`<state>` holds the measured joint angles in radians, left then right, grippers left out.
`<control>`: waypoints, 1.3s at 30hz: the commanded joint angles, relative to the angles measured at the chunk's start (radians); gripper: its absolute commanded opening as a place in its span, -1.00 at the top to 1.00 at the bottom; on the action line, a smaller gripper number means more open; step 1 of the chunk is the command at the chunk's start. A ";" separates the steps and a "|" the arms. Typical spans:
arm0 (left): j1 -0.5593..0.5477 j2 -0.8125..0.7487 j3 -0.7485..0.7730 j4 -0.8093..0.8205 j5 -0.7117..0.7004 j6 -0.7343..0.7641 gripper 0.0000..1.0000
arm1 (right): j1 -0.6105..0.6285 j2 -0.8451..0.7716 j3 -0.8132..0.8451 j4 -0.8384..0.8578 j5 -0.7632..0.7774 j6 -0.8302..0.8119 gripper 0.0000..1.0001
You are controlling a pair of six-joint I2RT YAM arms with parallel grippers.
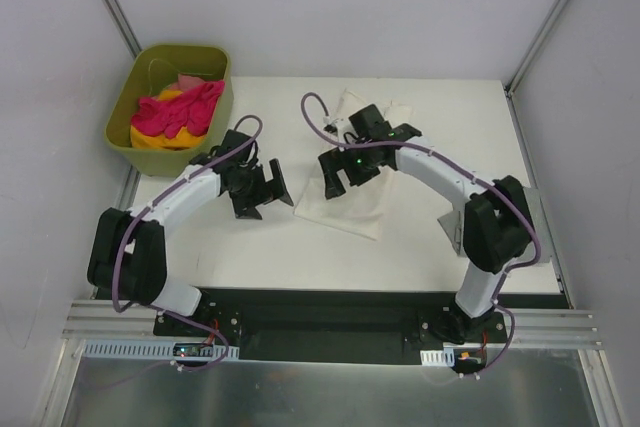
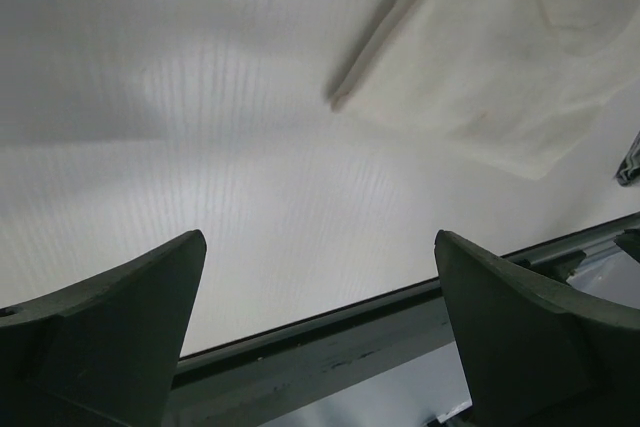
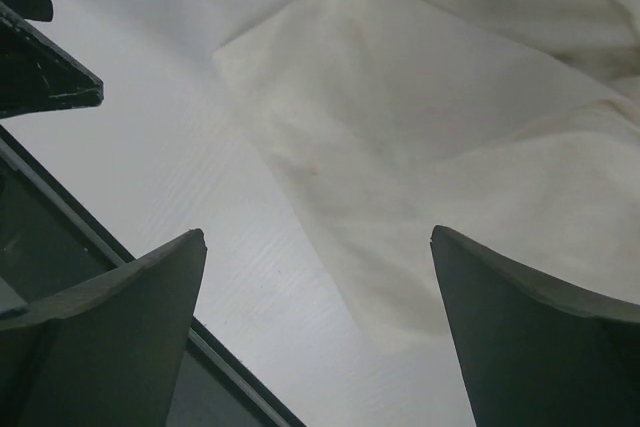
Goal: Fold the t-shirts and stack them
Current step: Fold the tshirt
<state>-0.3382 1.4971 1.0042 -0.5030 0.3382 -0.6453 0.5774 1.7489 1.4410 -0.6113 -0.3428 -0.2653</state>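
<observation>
Cream-white t-shirt lies on the table, right tool above it, left tool beside it, both spread apart.

Bare table free along near edge, between arm bases and cream-white t-shirt. Narrow gap between left gripper and right gripper, both with jaws spread wide. Olive-green tub blocks far-left corner, heaped with pink t-shirt. Far-right table free beyond right arm

Olive-green tub, far-left corner of table
</observation>
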 commanded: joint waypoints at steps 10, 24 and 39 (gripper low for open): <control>0.103 -0.236 -0.200 -0.052 -0.079 0.009 -0.99 | 0.139 0.219 0.068 0.117 0.094 0.158 -0.99; 0.110 -0.256 -0.161 -0.081 -0.113 0.029 -0.99 | 0.058 0.409 0.408 0.226 0.435 0.150 -0.99; 0.111 -0.275 -0.154 -0.092 -0.145 0.030 -0.99 | 0.025 0.128 0.158 0.190 0.257 -0.014 -0.99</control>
<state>-0.2401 1.2293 0.8112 -0.5674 0.2241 -0.6384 0.5663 2.0884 1.7432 -0.3939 -0.0162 -0.1864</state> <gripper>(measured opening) 0.993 0.993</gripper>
